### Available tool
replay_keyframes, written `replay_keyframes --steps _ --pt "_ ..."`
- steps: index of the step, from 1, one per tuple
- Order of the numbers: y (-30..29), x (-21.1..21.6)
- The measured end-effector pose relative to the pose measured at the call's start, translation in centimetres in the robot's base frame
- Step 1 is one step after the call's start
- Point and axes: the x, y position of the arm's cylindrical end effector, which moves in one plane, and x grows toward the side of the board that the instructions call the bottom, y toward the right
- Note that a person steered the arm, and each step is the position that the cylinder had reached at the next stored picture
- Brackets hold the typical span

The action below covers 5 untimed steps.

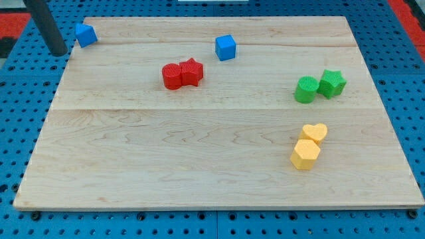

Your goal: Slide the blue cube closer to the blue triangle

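Note:
The blue cube [226,47] sits on the wooden board near the view's top, a little right of centre. The blue triangle [85,34] lies at the board's top left corner. My tip [58,52] is at the view's top left, just off the board's left edge, close to the left of the blue triangle and far left of the blue cube. The rod rises out of the view's top edge.
A red cylinder [172,76] and a red star [192,72] touch, left of and below the blue cube. A green cylinder [306,89] and green star [332,83] sit at the right. A yellow heart [314,133] and yellow hexagon [305,154] lie lower right.

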Motion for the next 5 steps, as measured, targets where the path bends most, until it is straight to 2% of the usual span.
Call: replay_keyframes --steps 1,3,4,5 --pt "0.8 -3.2" --pt "8.5 -2.2" --pt "15.7 1.7" --pt "26.1 2.1"
